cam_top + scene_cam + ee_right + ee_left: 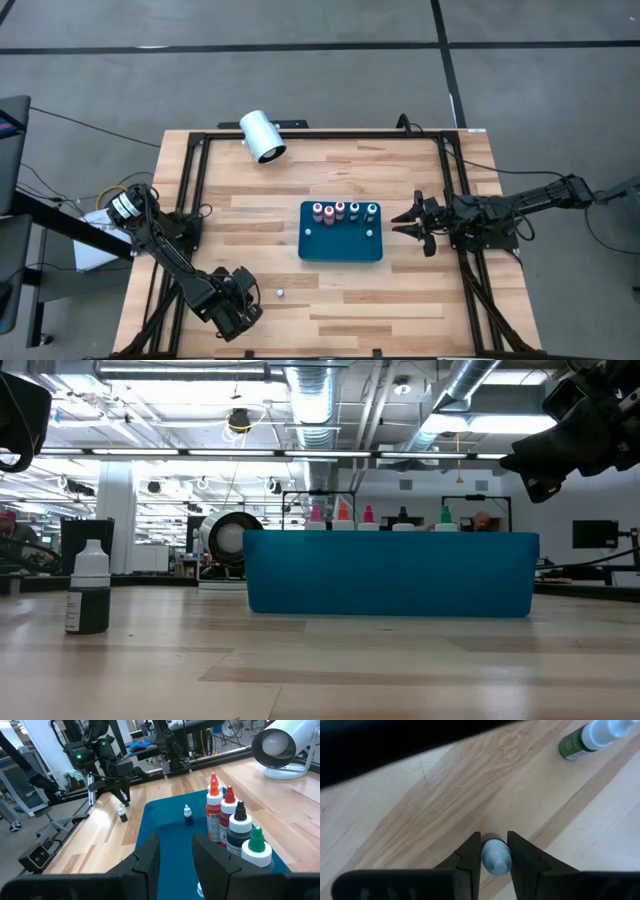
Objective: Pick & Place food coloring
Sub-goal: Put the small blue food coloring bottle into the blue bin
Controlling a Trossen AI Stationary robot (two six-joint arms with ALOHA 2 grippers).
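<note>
Left gripper (494, 851), near the table's front edge, pinches a small bottle (495, 858) by its sides, evidently for lifting to the tray (341, 247).

tabletop (330, 310): pale wood planks, matt, visible grain | tray (340, 246): blue plastic, smooth | bottle caps (257, 847): glossy plastic | frame (190, 175): black metal

Left gripper (495, 857) clamps a bottle (495, 856)
White-capped, between both fingers over the wood table (470, 785); a second bottle (587, 739) lies apart.
</note>
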